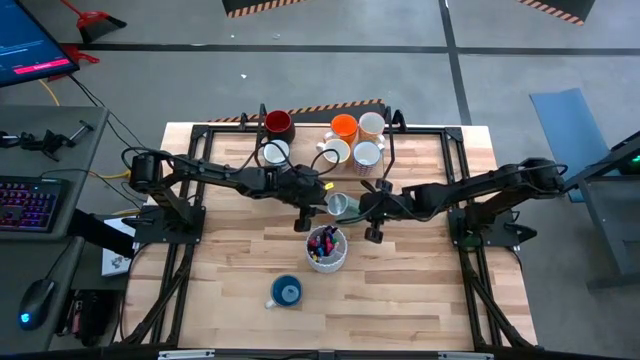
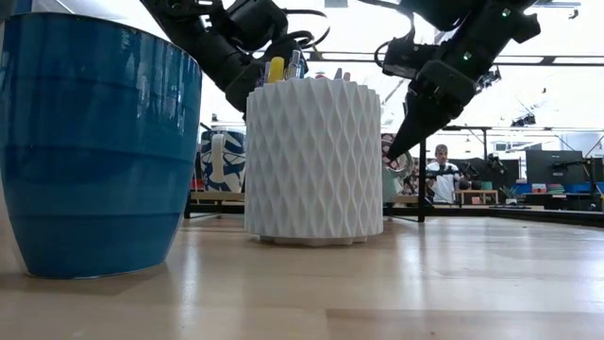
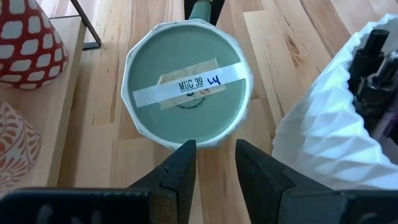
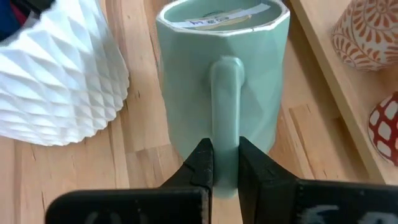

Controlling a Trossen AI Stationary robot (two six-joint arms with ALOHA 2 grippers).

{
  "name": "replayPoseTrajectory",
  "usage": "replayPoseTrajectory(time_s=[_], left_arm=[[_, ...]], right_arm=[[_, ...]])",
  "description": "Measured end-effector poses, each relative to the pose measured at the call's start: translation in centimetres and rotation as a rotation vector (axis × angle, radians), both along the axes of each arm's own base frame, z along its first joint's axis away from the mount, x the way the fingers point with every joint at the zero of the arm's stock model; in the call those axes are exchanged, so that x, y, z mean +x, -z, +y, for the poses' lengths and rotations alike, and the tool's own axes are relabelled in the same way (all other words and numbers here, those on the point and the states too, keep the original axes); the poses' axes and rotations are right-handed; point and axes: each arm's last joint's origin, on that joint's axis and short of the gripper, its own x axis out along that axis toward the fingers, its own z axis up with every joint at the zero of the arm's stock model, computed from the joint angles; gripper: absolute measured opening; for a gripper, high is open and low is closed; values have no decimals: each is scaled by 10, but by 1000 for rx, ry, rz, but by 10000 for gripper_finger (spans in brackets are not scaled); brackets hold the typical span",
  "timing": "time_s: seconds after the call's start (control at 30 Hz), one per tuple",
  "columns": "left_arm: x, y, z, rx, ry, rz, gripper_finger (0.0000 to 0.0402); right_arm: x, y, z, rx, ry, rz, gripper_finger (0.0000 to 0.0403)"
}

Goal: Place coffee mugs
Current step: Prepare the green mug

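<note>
Right gripper (image 4: 225, 163) fingers clamped on green mug (image 4: 219, 81) handle, mid-worktop just beyond pen cup (image 1: 326, 249), likely for carrying; left gripper (image 3: 213, 163) fingers parted, empty, at its base.

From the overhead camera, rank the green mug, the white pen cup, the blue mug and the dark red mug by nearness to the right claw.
1. Pale green ceramic mug: in the right claw, held by its handle.
2. White faceted pen cup: just toward the table's front.
3. Blue ceramic mug: farther front.
4. Dark red ceramic mug: rear shelf; nearly as far as the blue one.
</note>
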Motion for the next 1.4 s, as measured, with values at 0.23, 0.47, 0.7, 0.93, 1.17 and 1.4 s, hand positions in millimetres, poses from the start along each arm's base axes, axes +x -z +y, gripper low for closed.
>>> replayPoseTrajectory(time_s=[0.23,0.47,0.7,0.93,1.17,1.4], left_arm=[[1,-2,-1,-2,13,-15,104],[1,-1,-1,0,11,-12,104],[1,-1,-1,0,12,-8,104],[1,-1,-1,1,11,-12,104],[1,-1,-1,3,10,-19,104],[2,-1,-1,7,14,-26,104]], right_arm=[[5,-4,0,-26,-29,-59,12],[13,-19,0,-56,-61,-95,12],[18,-34,1,-83,-86,-122,12],[20,-37,0,-83,-85,-141,12],[23,-40,0,-86,-87,-181,12],[25,-42,1,-93,-96,-214,12]])
